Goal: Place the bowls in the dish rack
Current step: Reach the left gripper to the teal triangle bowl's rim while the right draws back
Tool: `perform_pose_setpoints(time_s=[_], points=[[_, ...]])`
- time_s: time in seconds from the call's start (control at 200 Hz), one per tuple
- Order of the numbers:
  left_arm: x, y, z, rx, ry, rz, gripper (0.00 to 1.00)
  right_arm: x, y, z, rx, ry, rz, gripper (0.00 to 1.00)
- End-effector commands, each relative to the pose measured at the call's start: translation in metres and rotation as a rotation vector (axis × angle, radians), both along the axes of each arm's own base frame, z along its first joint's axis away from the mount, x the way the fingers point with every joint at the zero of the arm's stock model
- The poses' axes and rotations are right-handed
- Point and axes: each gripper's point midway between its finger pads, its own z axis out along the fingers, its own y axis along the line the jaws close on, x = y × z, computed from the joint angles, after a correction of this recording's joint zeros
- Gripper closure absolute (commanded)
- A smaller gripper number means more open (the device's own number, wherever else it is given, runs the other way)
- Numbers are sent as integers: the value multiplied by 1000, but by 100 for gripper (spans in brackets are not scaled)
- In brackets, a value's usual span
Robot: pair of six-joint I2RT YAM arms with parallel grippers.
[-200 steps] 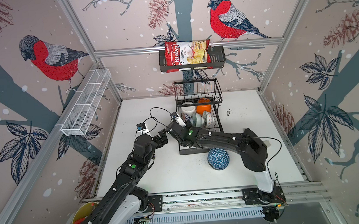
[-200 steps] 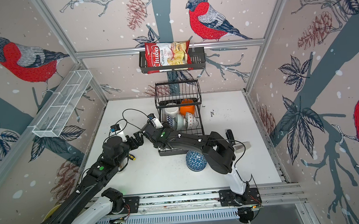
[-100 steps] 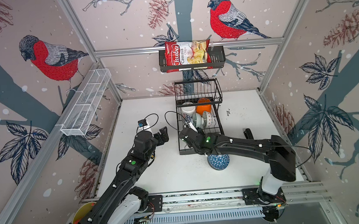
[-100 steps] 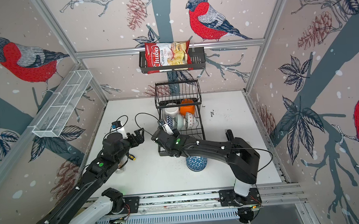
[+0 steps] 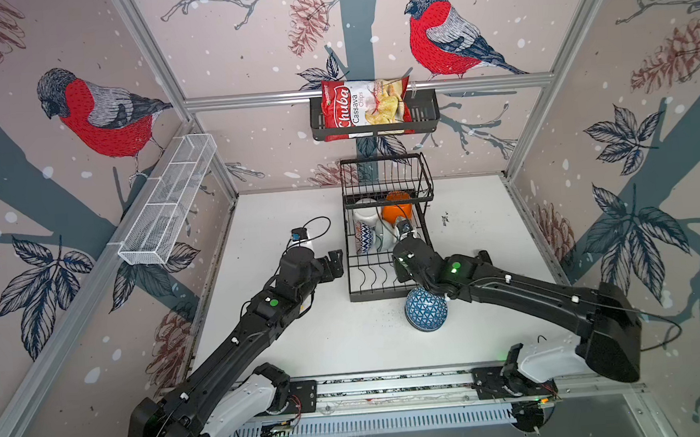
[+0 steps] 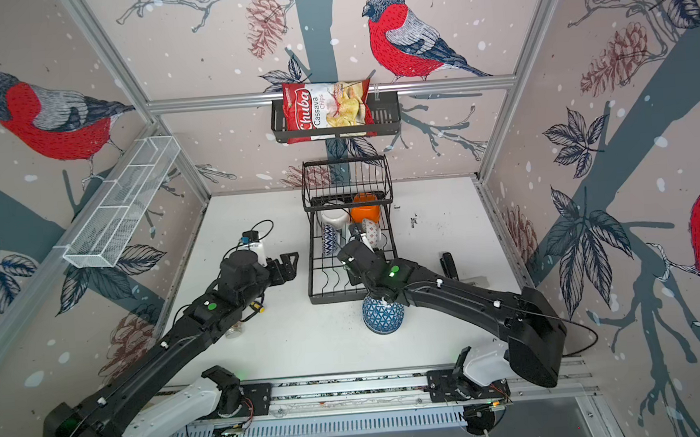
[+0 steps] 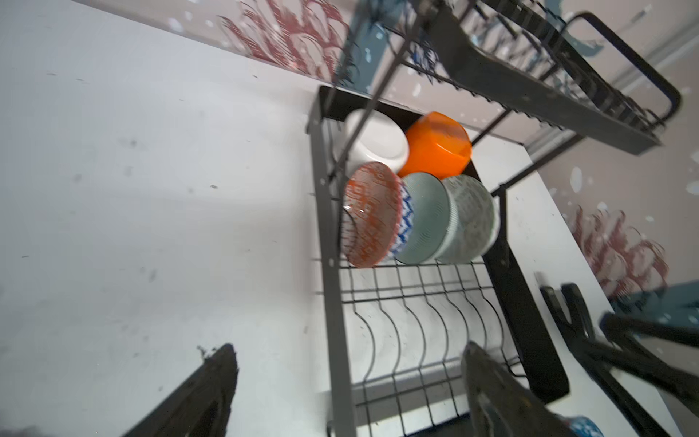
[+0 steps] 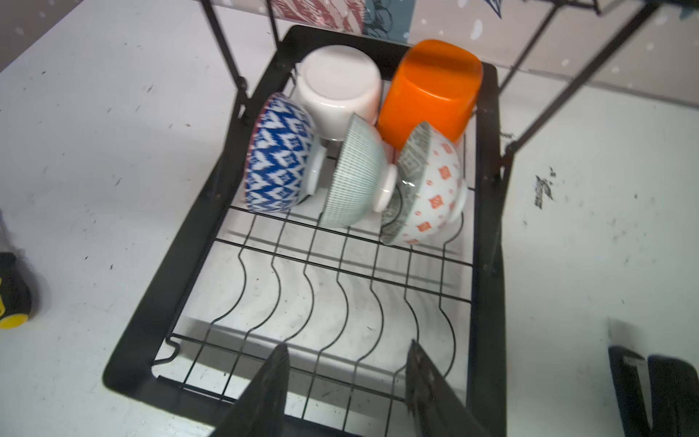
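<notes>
The black dish rack stands mid-table. At its back lie a white bowl and an orange bowl. In front of them a blue-patterned bowl, a green striped bowl and a red-marked white bowl stand on edge. A blue triangle-patterned bowl sits upright on the table in front of the rack, under my right arm. My right gripper hangs open and empty over the rack's bare front dividers. Just left of the rack, my left gripper is open and empty.
A chips bag sits in a black wall basket above the rack. A white mesh shelf runs along the left wall. A black object lies right of the rack. A yellow-black item lies under my left arm.
My right gripper has swung rightward, from beside the left gripper to over the rack. The left gripper has edged a little toward the rack.
</notes>
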Motion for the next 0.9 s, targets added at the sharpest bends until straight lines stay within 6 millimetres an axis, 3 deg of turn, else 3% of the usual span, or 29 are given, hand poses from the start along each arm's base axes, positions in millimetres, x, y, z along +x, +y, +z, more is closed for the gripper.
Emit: perform_pose_setpoints(time_s=[0.0, 0.395, 0.705, 0.74, 0.76, 0.895], points=[[-2, -11, -4, 34, 14, -12, 10, 1, -17, -2, 46, 38, -37, 47], [-39, -87, -31, 166, 100, -189, 10, 12, -104, -10, 132, 62, -222, 39], [-67, -138, -50, 329, 157, -329, 13, 13, -129, -11, 179, 43, -264, 32], [-71, -140, -59, 353, 177, -343, 13, 13, -130, -12, 186, 42, -266, 32], [-70, -147, -51, 339, 170, -352, 14, 14, -130, -12, 189, 39, -266, 32], [-78, -163, -58, 365, 196, -391, 17, 14, -127, -15, 213, 47, -253, 31]])
